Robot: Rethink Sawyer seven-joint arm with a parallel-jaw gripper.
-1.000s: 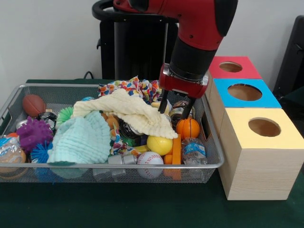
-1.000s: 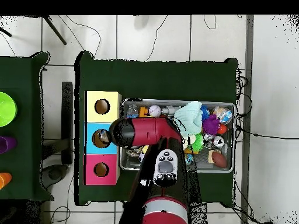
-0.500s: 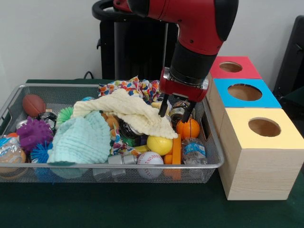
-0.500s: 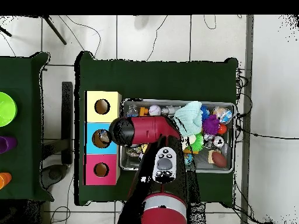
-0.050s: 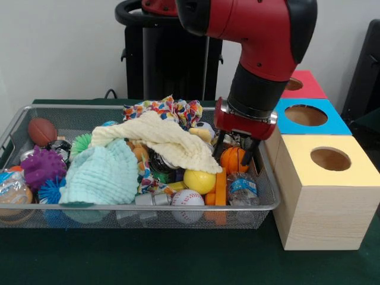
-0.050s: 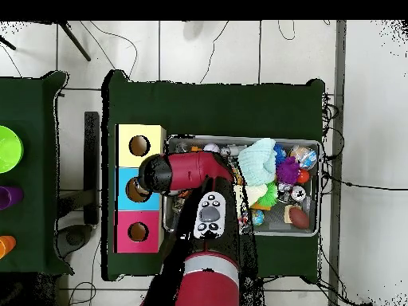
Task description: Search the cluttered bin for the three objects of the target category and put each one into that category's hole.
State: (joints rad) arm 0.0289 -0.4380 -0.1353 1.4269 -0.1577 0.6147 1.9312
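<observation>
A wire mesh bin (image 5: 71, 107) holds a jumble of toys and cloths. At its right end lie a small orange basketball (image 5: 236, 161), a yellow ball (image 5: 199, 181), a baseball (image 5: 187, 198) and a small water bottle (image 5: 242, 189). A brown football (image 5: 42, 130) sits at the far left. My gripper (image 5: 233, 148) hangs open just above the orange basketball, close to the bin's right wall, with a dark tin (image 5: 228, 141) showing between its fingers. In the overhead view the arm (image 6: 155, 174) hides the gripper.
Three wooden boxes with round holes stand right of the bin: yellow (image 5: 329, 159), blue (image 5: 306, 114), red (image 5: 291, 84). A cream cloth (image 5: 166, 139) and a mint cloth (image 5: 104, 172) cover the bin's middle. A purple spiky ball (image 5: 40, 166) lies at the left.
My gripper has shifted right and slightly down, from beside the cream cloth to over the orange basketball near the bin's right wall. Nothing in the bin has visibly moved.
</observation>
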